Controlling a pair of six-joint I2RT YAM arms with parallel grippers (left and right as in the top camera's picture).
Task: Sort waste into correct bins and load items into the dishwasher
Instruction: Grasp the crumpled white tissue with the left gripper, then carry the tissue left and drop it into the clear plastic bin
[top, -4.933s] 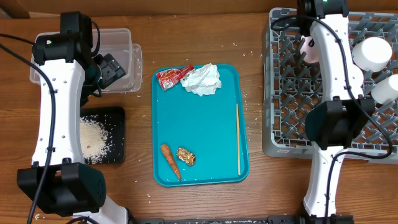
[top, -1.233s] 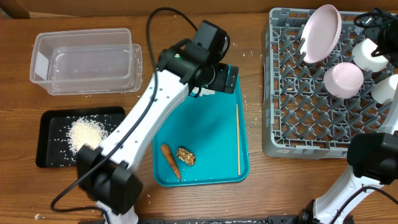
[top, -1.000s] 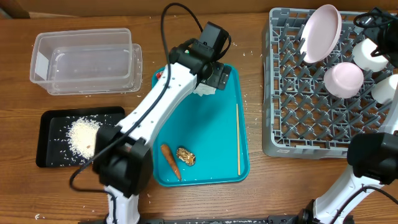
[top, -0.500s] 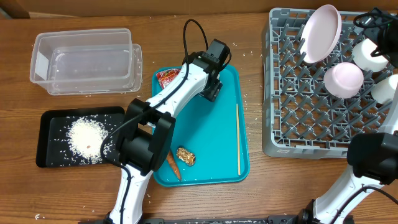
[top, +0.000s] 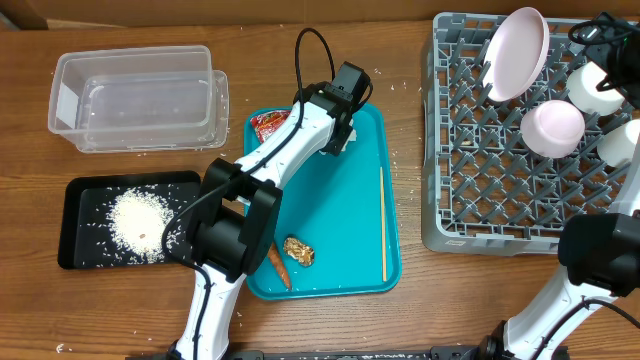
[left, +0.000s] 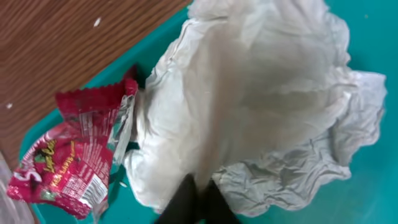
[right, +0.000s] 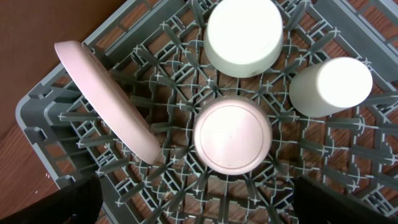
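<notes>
In the left wrist view the crumpled white tissue (left: 261, 99) fills the frame, and my left gripper (left: 198, 202) is shut on its near edge. The red snack wrapper (left: 68, 162) lies touching the tissue on its left. From overhead, the left gripper (top: 338, 132) covers the tissue at the back of the teal tray (top: 340, 215). A carrot (top: 275, 260) and a brown lump (top: 299, 251) lie at the tray's front. My right gripper (right: 199, 208) hangs open above the dish rack (right: 168, 180), over the plate (right: 106, 99), pink bowl (right: 233, 137), white bowl (right: 244, 37) and cup (right: 331, 87).
A clear tub (top: 140, 100) stands at the back left. In front of it a black tray (top: 80, 250) holds a heap of rice (top: 135, 218). A thin wooden stick (top: 383, 225) lies along the teal tray's right side. Loose grains dot the table.
My left gripper has come down on the tissue and its fingers have closed on it. The right arm has moved up and across and its gripper has opened, leaving the pink plate standing in the rack.
</notes>
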